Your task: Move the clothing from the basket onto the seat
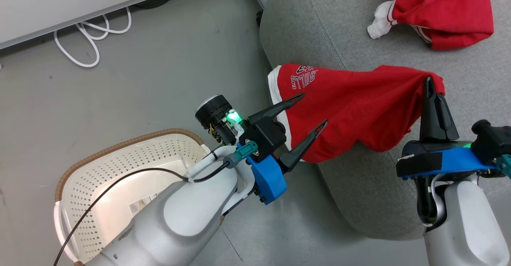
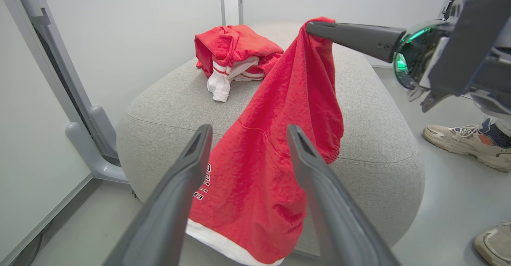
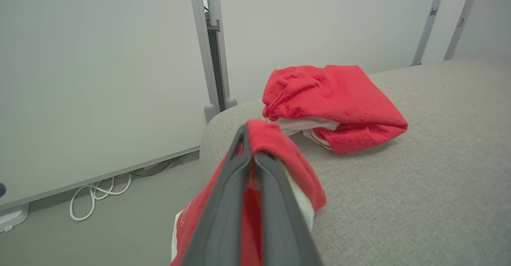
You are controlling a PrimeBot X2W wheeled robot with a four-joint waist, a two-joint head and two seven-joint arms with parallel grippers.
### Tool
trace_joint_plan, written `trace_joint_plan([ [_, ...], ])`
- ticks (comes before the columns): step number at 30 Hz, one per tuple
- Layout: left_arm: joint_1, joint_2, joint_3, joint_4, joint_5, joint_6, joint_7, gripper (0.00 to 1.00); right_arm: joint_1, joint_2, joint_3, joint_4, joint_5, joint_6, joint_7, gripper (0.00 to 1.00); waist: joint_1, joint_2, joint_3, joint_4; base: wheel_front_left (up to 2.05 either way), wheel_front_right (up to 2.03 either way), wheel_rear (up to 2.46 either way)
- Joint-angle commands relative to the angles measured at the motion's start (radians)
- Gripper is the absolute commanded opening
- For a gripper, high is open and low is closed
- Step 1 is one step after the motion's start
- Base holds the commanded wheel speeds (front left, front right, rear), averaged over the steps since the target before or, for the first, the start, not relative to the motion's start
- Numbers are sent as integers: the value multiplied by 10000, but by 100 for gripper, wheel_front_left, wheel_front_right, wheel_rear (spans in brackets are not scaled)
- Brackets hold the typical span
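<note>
Now our right hand pinches the soft red lettered garment, draped over the near edge of the large grey fabric seat; our left hand gapes wide beside it; the other red striped garment lies toward the far edge.

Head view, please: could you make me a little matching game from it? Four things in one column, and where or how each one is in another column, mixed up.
Column one
1. basket
2. lettered red garment
3. bunched red garment
4. left tool

Column two
A. lies wholly on top of the grey seat
B. stands on the floor
C. open, gripping nothing
D. pinched at one end by the right tool, draped over the seat's edge

Pairs: 1-B, 2-D, 3-A, 4-C
</note>
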Motion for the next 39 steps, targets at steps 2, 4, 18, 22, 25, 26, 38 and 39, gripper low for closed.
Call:
trace_joint_plan([
  [2, 70, 115, -17, -48, -30, -14, 8, 100, 93, 54, -9, -92, 86, -9, -10, 0, 0, 0, 51, -54, 0, 0, 0],
  [4, 53, 138, -43, -54, -54, -15, 20, 100, 117, 62, -16, -94, 88, -11, -10, 0, 0, 0, 70, -69, 0, 0, 0],
  [18, -111, 338, 58, -175, -228, 184, -34, 100, -1683, -274, 44, -825, -111, -11, -10, 0, 0, 0, 163, 24, 0, 0, 0],
  [22, -203, 413, 58, -261, -233, 228, -1, 100, -2800, -922, -132, -1169, -160, -9, -10, 0, 0, 0, 376, 76, 0, 0, 0],
  [25, -319, 479, 57, -325, -213, 236, 27, 100, -3820, -1500, -749, -1383, 55, -11, -10, 0, 0, 0, 584, 141, 0, 0, 0],
  [26, -349, 494, 49, -346, -204, 238, 38, 100, -4165, -1714, -1014, -1398, 153, -11, -8, 0, 0, 0, 652, 163, 0, 0, 0],
  [38, -1042, 959, 102, -960, 25, 349, 312, 100, -7043, -5024, -3131, 176, 250, -11, -7, 0, 0, 0, 2046, 300, 0, 0, 0],
  [39, -1097, 1018, 101, -1029, 39, 364, 338, 100, -7127, -5115, -3203, 335, 210, -9, -8, 0, 0, 0, 2169, 297, 0, 0, 0],
])
